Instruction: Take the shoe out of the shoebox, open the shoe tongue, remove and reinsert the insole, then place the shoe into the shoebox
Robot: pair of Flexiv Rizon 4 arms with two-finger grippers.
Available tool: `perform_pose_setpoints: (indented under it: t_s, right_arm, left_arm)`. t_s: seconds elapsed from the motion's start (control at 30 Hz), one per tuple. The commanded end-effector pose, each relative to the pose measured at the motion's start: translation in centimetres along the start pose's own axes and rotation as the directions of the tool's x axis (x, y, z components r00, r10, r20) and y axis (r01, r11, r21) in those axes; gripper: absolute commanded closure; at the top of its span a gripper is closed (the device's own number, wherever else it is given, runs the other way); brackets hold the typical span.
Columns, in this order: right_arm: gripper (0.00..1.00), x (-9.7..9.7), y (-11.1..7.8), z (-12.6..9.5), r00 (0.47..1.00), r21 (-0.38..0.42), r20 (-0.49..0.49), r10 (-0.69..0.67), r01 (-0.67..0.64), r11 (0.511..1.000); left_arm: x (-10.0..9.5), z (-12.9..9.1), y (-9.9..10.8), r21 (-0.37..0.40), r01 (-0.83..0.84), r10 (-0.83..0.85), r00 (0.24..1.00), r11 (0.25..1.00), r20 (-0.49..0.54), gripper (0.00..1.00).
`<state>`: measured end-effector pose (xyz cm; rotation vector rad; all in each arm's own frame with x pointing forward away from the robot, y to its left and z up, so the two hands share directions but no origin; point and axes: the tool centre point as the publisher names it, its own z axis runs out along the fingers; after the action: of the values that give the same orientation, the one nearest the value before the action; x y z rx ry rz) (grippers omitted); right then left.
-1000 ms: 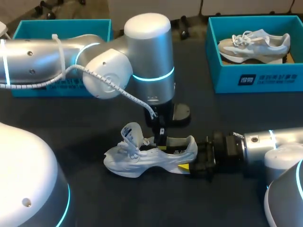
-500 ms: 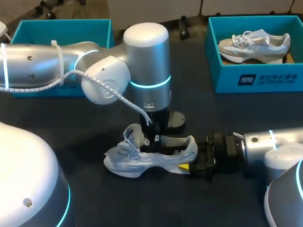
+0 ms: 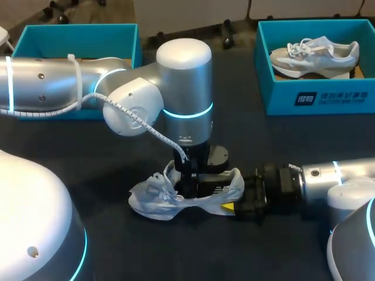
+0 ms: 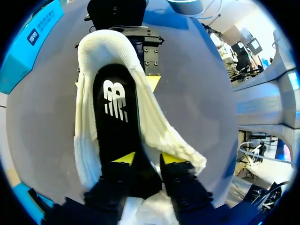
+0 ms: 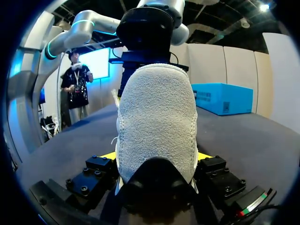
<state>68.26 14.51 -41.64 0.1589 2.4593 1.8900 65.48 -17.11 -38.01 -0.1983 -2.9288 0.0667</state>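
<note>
Left pincer (image 4: 147,159) down inside the mouth of the shoe (image 4: 157,129), set on the fore part of the black insole (image 4: 115,117). Cannot tell whether it has the insole nipped or only bears on it.

Right pincer (image 5: 157,159) clamped on the heel, one finger on either side, holding the shoe flat on the dark surface (image 3: 281,146).

Head view: shoe (image 3: 149,199) lies lengthwise across the surface, toe toward my left and heel toward my right, inside the right pincer (image 3: 237,200). Left pincer (image 3: 187,175) enters from straight above, near mid-shoe.

Key relation: the insole's long axis runs from the left pincer toward the heel and the right pincer. The left arm is the one on the insole; the right arm only anchors. Judgement: any lift or push of the insole must follow that heel-to-toe line, with the heel grip taking the pull.

Teal shoebox (image 3: 76,35) stands at the far left, well apart from the shoe. A second box (image 3: 316,96) at the far right holds another shoe (image 3: 316,55).

Change since one second ago: the left pincer was above the shoe's opening with the tongue standing tall. It has since dropped into the shoe, and the laced forepart sits lower and crumpled. Right pincer and heel have not shifted.
</note>
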Motion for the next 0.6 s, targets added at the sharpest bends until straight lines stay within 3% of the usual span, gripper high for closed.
perform_pose_setpoints:
  t_s: [0.03, 0.6]
  right_arm:
    - [1.0, 0.0, 0.0, 0.1, 1.0, 0.002, 0.002, 0.001, -0.001, 1.0]
    - [1.0, 0.0, 0.0, 0.1, 1.0, 0.002, 0.002, 0.001, -0.001, 1.0]
  left_arm:
    - [0.0, 0.7, -0.9, -0.025, 0.001, 0.0, 1.0, 1.0, 0.021, 0.59]
    - [-2.2, 2.3, -0.5, -0.092, 0.053, -0.038, 0.988, 0.994, 0.151, 0.63]
